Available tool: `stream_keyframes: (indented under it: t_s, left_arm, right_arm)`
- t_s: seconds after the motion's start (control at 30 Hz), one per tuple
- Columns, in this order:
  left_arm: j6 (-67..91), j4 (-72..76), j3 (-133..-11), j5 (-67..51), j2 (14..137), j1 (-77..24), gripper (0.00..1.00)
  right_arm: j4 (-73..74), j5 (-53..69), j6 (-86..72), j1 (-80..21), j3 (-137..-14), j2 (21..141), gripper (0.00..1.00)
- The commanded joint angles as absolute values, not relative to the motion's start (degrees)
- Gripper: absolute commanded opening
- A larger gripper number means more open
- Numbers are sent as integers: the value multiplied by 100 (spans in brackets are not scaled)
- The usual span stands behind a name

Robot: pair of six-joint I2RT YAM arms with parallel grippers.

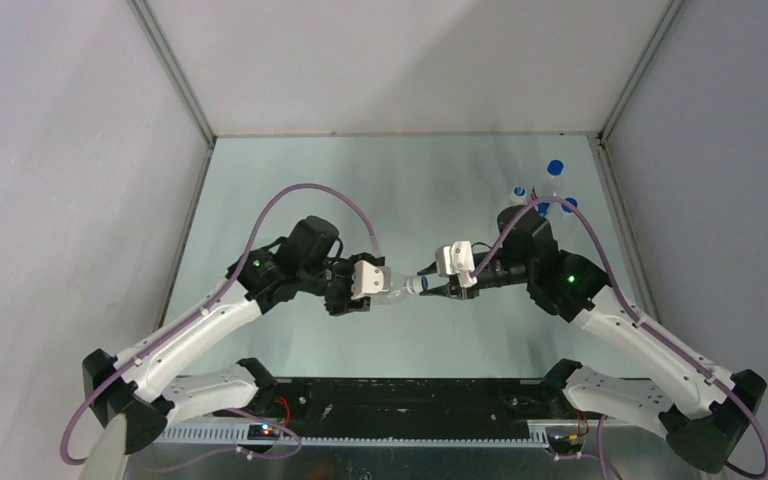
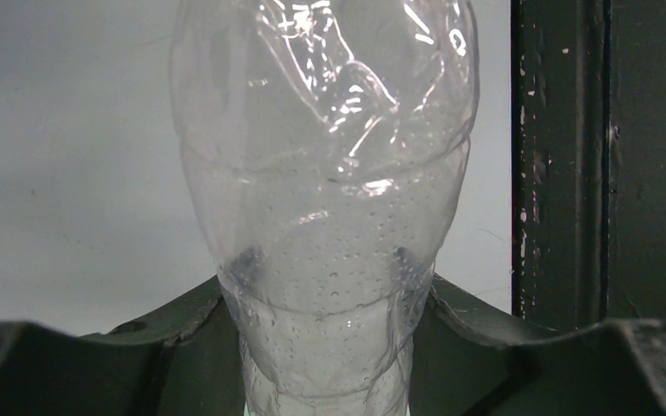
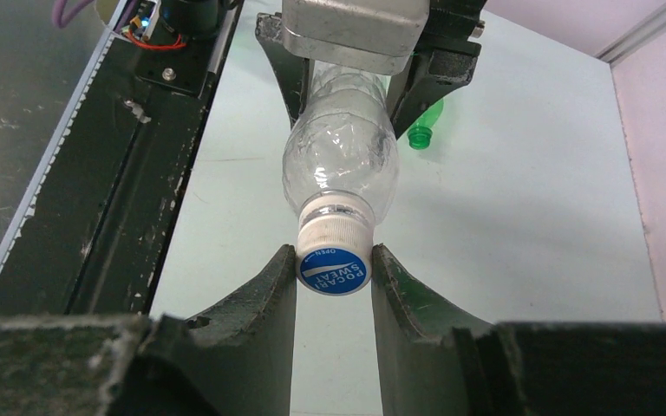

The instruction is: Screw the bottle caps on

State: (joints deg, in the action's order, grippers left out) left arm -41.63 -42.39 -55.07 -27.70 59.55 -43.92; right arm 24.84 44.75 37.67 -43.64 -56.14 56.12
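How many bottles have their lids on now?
At least two, the ones with blue caps at the back right. In hand: the left pincer holds the clear bottle while the right pincer grips the white cap, already on its neck. Left: the green bottle lies on the table with its mouth open.

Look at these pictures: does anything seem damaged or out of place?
The clear plastic bottle held in mid-air is dented and crumpled along its body. Behind it, a translucent green plastic bottle appears to lie on its side.
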Motion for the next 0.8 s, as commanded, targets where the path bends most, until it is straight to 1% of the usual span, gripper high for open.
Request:
stream_keyframes:
  t_s: [0.0,0.13,0.43,0.57,0.63,0.77]
  left_arm:
    - [-4465,-3681,-6069,-3888,6089,-4332,7]
    - [-4471,-3411,-6049,-4003,6167,-4330,7]
    - [-4291,-2057,-5416,-3356,5832,-4380,6]
    - [-4323,-1562,-5160,-2847,5686,-4534,6]
    - [-4321,-1322,-5065,-2389,5645,-4647,6]
    - [-4227,-684,-4830,-1835,5582,-4902,6]
  right_arm:
    - [2298,4823,4033,-4191,-5752,5904,0]
    - [2055,5057,3792,-4033,-5757,6070,0]
    - [1869,4992,2969,-3906,-5756,6363,0]
    - [1794,4979,2319,-3859,-5753,6469,0]
    - [1731,4920,1913,-3851,-5756,6526,0]
    - [1562,4517,944,-3841,-5757,6676,0]
